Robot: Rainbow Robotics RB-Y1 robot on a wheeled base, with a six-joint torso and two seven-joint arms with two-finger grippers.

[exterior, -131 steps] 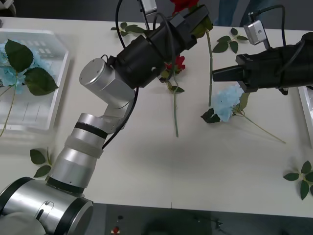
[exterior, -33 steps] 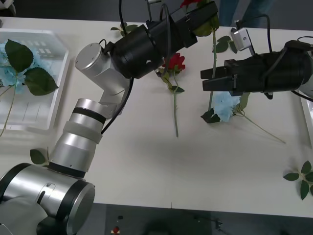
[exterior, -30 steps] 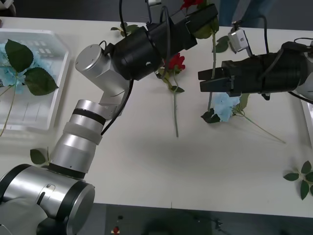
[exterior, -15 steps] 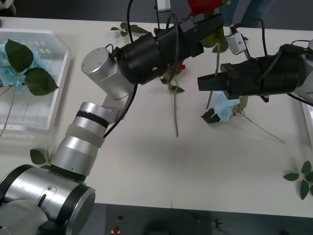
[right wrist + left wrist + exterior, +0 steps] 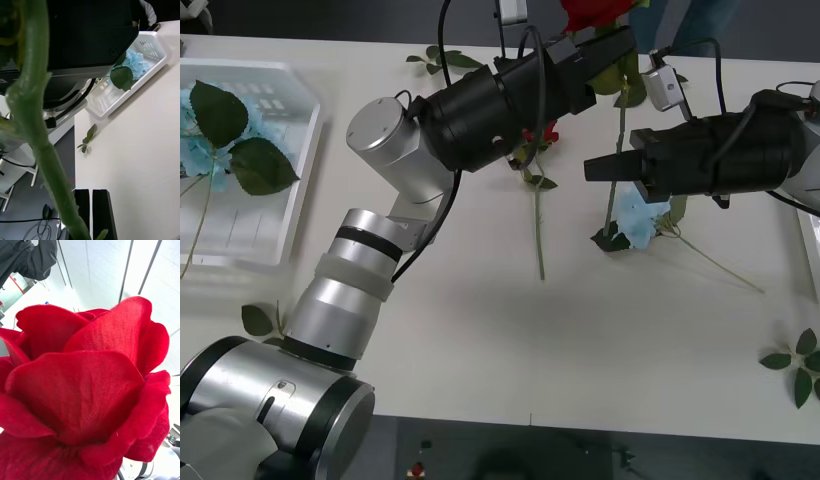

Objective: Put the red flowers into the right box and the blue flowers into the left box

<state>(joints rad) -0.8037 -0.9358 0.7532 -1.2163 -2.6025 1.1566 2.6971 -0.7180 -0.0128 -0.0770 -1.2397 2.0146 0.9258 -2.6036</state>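
The left gripper point(image 5: 612, 42) is clenched on a red rose point(image 5: 592, 12) just under its bloom, lifted above the far side of the table point(image 5: 480, 340), with the stem point(image 5: 616, 150) hanging down. The right gripper point(image 5: 598, 168), fingers pressed together, points at that stem and grips it, above a blue flower point(image 5: 642, 215) lying on the table. A second red rose point(image 5: 543, 130) lies under the left arm. More blue flowers point(image 5: 200, 150) rest in the left box point(image 5: 290, 200); the right box's rim point(image 5: 806, 225) shows at the table's edge.
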